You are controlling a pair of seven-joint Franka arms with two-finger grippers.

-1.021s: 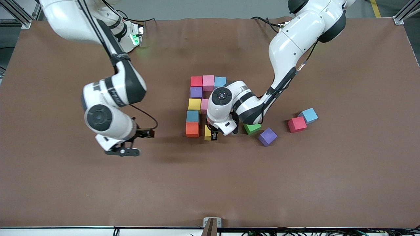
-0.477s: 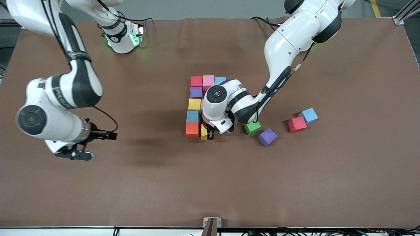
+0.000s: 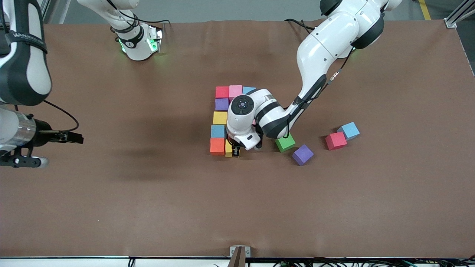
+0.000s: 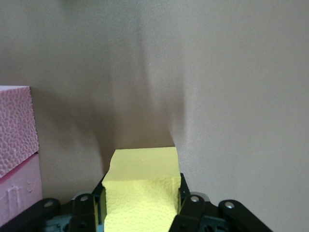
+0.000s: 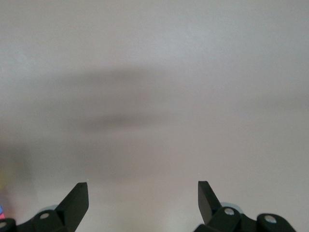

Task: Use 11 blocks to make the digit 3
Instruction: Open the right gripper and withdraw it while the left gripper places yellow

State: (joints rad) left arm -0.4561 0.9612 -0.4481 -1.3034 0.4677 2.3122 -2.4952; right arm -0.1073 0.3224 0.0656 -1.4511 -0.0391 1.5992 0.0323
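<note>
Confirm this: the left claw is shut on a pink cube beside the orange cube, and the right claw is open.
Wrong colour. The left claw is shut on a yellow cube, as the left wrist view shows. It is beside the orange cube, and the right claw is open.

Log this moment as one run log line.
left gripper: shut on yellow block, beside orange block | right gripper: open, empty, drawing back toward right arm's end of table

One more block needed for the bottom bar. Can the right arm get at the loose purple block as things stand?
Probably not easily. The open right gripper is still moving back toward its own table end, and the left gripper, shut on a yellow block, sits between it and the purple block.
</note>
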